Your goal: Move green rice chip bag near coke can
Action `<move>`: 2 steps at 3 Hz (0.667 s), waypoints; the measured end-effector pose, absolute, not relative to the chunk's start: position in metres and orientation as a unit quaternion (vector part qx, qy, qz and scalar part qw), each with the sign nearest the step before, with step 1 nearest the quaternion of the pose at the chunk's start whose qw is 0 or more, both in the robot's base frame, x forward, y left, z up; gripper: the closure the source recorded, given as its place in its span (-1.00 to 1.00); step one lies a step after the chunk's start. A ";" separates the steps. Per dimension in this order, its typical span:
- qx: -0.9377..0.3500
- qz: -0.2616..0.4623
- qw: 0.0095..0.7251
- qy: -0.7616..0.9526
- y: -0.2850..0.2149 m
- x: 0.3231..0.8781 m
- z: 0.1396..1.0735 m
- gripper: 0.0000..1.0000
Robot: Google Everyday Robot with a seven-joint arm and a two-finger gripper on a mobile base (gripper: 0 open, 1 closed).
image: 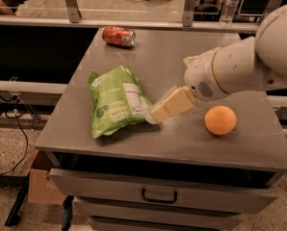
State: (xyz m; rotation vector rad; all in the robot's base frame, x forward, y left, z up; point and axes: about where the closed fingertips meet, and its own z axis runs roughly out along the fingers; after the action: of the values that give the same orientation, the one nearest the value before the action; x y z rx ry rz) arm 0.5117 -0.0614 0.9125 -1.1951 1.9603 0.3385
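Note:
The green rice chip bag [115, 101] lies flat on the grey table [182, 61], left of centre, with its white label panel facing up. The coke can [118, 35] lies on its side at the table's far left edge, well behind the bag. My gripper [162, 111] reaches in from the right on the white arm [240, 66]. It is low over the table, its tip at the bag's right edge, touching it or nearly so.
A round orange fruit [220, 120] sits on the table just right of the gripper. The table has drawers below its front edge [159, 195]. A rail with a water bottle [229, 4] runs behind the table.

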 end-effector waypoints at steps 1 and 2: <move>-0.475 0.142 0.401 0.770 -0.044 0.516 0.901 -1.00; -0.479 0.149 0.394 0.770 -0.020 0.522 0.880 -1.00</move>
State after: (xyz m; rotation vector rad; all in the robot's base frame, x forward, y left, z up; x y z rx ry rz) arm 0.5220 -0.0200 0.8796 -1.2166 1.9536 0.3782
